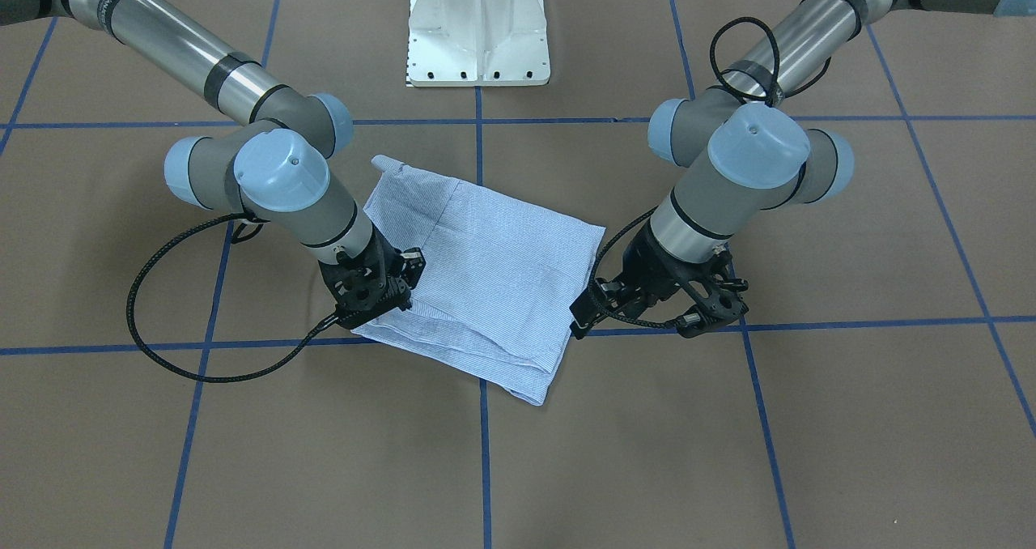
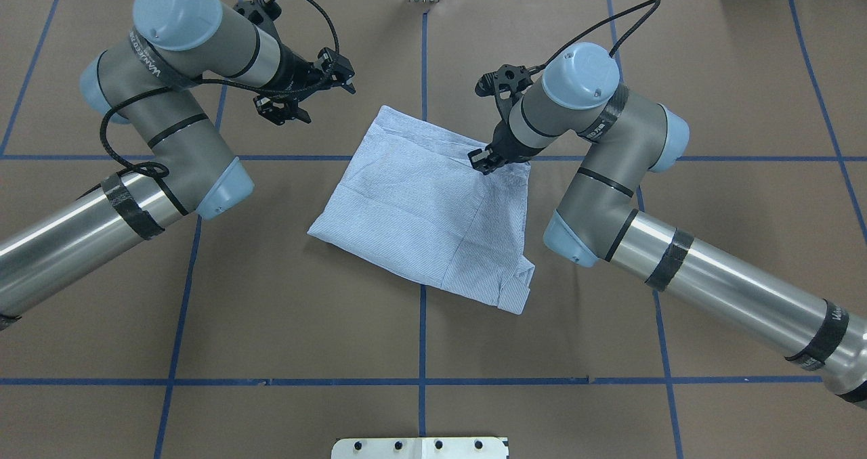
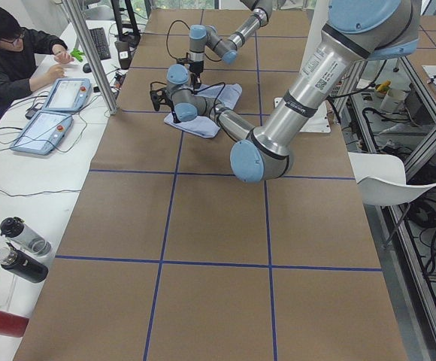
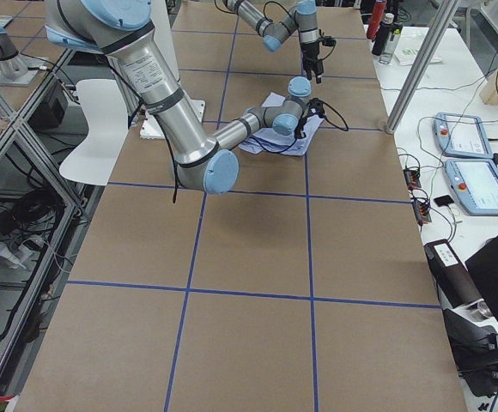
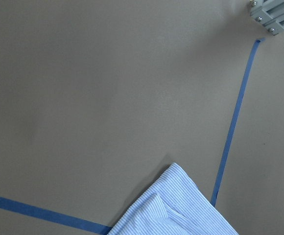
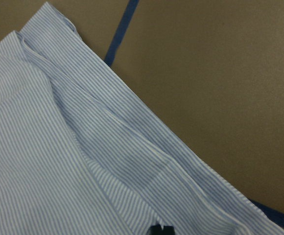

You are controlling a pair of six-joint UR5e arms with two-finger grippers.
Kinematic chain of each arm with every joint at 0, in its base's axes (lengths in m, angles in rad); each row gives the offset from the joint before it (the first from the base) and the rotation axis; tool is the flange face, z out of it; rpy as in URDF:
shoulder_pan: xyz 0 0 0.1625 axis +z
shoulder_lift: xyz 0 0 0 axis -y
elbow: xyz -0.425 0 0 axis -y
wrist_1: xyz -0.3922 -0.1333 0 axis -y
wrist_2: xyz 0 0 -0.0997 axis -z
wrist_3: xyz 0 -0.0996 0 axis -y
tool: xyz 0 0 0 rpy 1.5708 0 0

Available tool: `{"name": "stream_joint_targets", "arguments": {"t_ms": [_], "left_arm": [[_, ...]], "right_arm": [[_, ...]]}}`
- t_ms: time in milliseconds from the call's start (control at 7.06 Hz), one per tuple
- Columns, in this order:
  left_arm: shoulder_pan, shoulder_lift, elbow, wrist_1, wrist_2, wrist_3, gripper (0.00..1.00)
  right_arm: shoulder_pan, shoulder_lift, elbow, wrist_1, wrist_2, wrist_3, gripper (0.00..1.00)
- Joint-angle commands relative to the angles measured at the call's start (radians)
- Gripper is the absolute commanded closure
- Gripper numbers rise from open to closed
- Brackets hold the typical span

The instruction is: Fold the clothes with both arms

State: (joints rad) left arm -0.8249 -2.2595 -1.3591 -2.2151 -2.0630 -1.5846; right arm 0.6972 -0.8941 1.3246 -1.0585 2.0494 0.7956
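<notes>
Plainly, the shirt [image 2: 427, 208] lies folded into a rough, slightly skewed square near the middle of the bench [image 2: 271, 310], straddling one of the blue tape lines [image 2: 421, 337] that grid the brown surface. It rests flat, with layered edges showing along its far side and a doubled, collar-like fold at the corner nearest the robot's right.

The right tool [image 2: 485, 161] points down onto the shirt's far right edge. Its fingers are drawn together on the striped cloth there, and in the right wrist view fabric fills most of the frame, with only a small black tip [image 6: 156, 229] showing at the bottom edge. From the front-facing camera the same tool [image 1: 380, 294] sits on the shirt's border, just above the tape line.

The left tool [image 2: 308, 93] hangs over bare bench beside the shirt's far left corner, apart from the cloth, with its fingers spread wide and nothing between them. Its wrist view shows brown surface, tape and just that corner of the shirt [image 5: 176, 210].

The white pedestal base [image 1: 479, 31] stands behind the shirt, between the two arms
</notes>
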Motion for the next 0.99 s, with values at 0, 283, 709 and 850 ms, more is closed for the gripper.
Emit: {"name": "stream_joint_targets", "arguments": {"t_ms": [0, 283, 709, 850], "left_arm": [[0.000, 0.000, 0.000, 0.000, 0.000, 0.000, 0.01], [0.000, 0.000, -0.002, 0.000, 0.000, 0.000, 0.01], [-0.016, 0.117, -0.148, 0.000, -0.002, 0.017, 0.01], [-0.041, 0.186, -0.229, 0.018, -0.008, 0.152, 0.01]], "right_arm": [[0.001, 0.004, -0.010, 0.003, -0.009, 0.011, 0.01], [0.021, 0.006, -0.001, -0.004, 0.001, 0.017, 0.00], [0.123, -0.038, 0.173, -0.222, 0.074, 0.034, 0.00], [0.161, -0.048, 0.262, -0.371, 0.075, 0.021, 0.00]]}}
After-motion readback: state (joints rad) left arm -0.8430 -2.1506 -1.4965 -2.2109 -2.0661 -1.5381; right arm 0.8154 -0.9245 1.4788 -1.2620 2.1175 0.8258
